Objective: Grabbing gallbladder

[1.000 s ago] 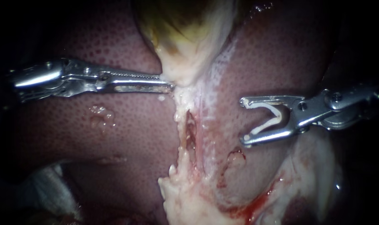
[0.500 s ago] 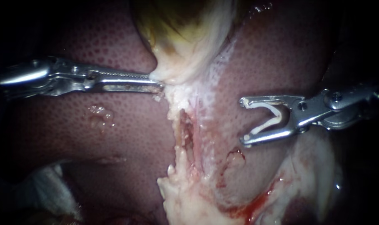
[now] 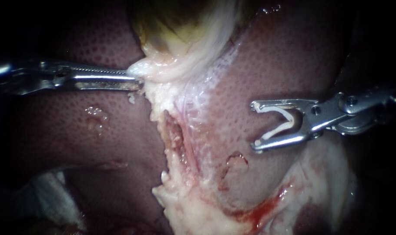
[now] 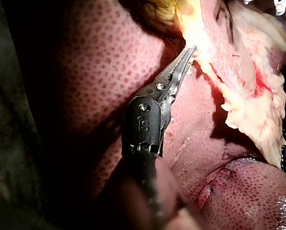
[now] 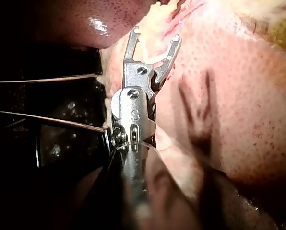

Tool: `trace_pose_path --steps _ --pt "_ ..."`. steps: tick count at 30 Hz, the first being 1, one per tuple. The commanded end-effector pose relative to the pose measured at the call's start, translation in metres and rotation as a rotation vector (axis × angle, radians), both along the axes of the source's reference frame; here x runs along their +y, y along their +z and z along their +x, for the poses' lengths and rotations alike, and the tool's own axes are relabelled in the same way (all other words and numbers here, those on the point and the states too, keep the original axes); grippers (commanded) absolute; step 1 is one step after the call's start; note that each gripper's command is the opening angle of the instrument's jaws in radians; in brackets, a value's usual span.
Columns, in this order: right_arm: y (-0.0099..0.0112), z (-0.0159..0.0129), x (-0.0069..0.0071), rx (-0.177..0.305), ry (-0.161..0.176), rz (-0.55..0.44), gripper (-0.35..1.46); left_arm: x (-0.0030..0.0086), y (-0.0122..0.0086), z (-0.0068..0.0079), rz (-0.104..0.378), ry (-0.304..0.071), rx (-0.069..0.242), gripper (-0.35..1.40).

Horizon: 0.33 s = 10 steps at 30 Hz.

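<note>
The gallbladder (image 3: 185,35) hangs pale and yellowish at the top centre, between lobes of the liver (image 3: 293,56). My left instrument (image 3: 136,82) comes in from the left, its long toothed jaws shut on the gallbladder's lower pale edge and drawing it leftward. In the left wrist view, the same jaws (image 4: 191,50) lie together with their tip in the pale tissue. My right instrument (image 3: 253,126) hovers over the right liver lobe, apart from the gallbladder. Its jaws stand wide with a white clip (image 3: 285,126) seated between them, touching both; the right wrist view shows the instrument (image 5: 155,36) likewise.
Below the gallbladder runs a raw, reddish strip of dissected tissue (image 3: 176,135) down to ragged white fat (image 3: 185,209). A bloody patch (image 3: 259,213) lies at the lower right. White gauze (image 3: 54,196) shows at the lower left.
My left instrument has drawn back to the left with the gallbladder's edge in its jaws, stretching the pale tissue and the raw strip leftward. The right instrument has stayed still.
</note>
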<state>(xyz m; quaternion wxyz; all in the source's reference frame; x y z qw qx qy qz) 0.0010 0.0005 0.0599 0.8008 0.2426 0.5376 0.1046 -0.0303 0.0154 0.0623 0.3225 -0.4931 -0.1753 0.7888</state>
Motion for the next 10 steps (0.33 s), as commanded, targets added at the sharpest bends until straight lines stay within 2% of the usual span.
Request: trace_pose_path --steps 1,10 --pt "0.0 0.0 0.0 0.0 0.0 0.0 0.59 0.0 0.0001 0.0 -0.001 -0.001 0.001 -0.35" --pt "0.0 0.0001 0.0 0.0 0.0 0.0 0.59 -0.0001 0.0002 -0.0001 -0.002 -0.002 0.001 -0.35"
